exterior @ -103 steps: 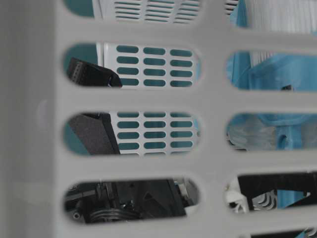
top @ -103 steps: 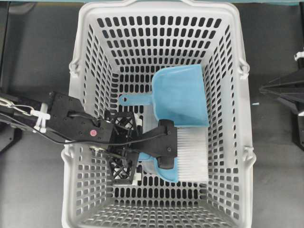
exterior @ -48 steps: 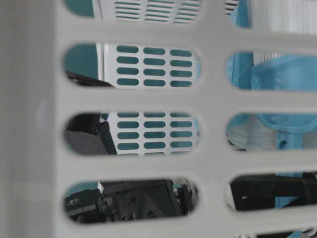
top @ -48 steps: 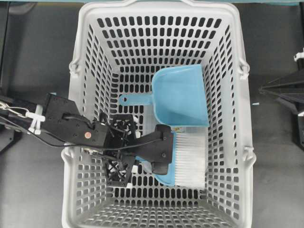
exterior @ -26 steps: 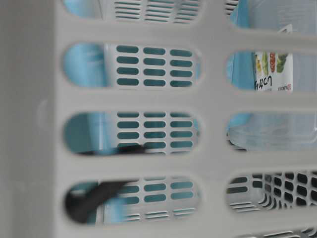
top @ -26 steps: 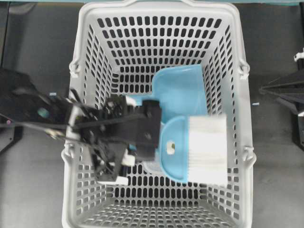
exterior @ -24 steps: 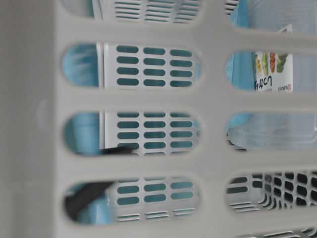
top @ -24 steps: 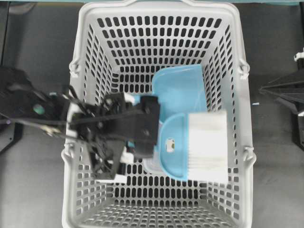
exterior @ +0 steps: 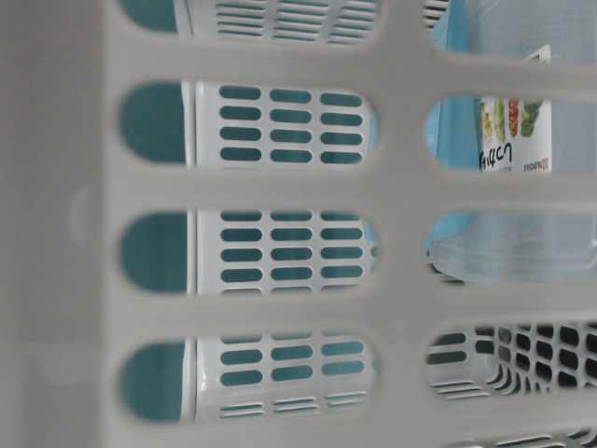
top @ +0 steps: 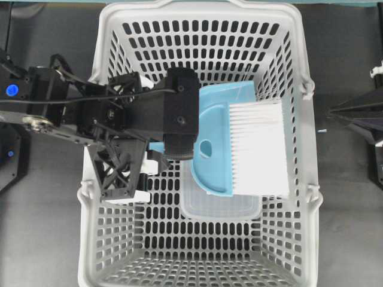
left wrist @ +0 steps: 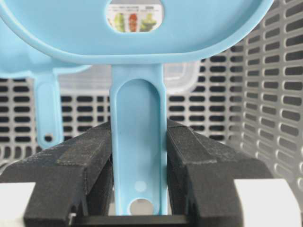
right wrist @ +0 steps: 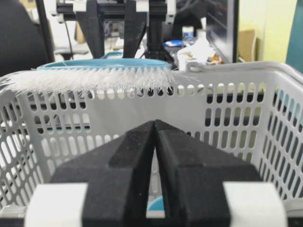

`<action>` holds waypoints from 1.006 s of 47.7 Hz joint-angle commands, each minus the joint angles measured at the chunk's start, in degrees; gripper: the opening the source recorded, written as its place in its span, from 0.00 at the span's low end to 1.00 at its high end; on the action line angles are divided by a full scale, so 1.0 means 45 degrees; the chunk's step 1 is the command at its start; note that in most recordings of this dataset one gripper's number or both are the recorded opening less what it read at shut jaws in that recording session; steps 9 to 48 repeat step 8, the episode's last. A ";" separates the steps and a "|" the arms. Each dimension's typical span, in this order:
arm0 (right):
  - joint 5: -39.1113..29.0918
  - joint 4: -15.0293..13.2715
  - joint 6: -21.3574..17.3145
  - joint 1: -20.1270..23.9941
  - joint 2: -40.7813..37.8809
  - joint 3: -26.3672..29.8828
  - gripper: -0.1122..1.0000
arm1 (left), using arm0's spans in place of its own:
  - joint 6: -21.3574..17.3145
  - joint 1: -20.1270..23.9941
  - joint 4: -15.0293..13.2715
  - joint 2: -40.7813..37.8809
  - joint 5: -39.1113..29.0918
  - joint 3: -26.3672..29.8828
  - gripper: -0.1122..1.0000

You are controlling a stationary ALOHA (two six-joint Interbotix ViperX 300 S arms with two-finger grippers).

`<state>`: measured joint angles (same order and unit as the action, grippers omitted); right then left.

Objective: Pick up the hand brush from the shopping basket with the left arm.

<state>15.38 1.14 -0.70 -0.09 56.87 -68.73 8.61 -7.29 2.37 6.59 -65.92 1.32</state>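
My left gripper [top: 154,143] is shut on the thin handle of the light-blue hand brush [top: 212,155] and holds it up above the grey shopping basket [top: 312,239]. The white bristles [top: 257,149] point to the right. In the left wrist view both fingers [left wrist: 80,161] press the handle [left wrist: 138,142], with the brush head [left wrist: 142,38] beyond them. In the right wrist view the bristles [right wrist: 94,80] are level with the basket rim [right wrist: 227,71]. My right gripper [right wrist: 155,125] is shut and empty outside the basket.
A light-blue dustpan [top: 224,95] and a clear lidded container [top: 218,209] lie on the basket floor under the brush. The container [exterior: 513,243] shows through the basket wall [exterior: 280,182]. The right arm [top: 359,116] rests right of the basket.
My left gripper has risen and moved toward the basket's far end with the brush in it. The brush has left the floor and the table-level view, uncovering the clear container. The right arm has not moved.
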 commanded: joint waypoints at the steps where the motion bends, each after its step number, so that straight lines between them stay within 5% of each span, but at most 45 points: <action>1: 0.0078 0.0039 -0.0020 -0.0020 -0.0059 0.0098 0.09 | -0.0059 -0.0020 0.0059 0.0156 0.0020 0.0352 0.34; 48: 0.0078 0.0039 -0.0020 -0.0020 -0.0059 0.0098 0.09 | -0.0098 -0.0020 0.0039 0.0137 -0.0020 0.0352 0.34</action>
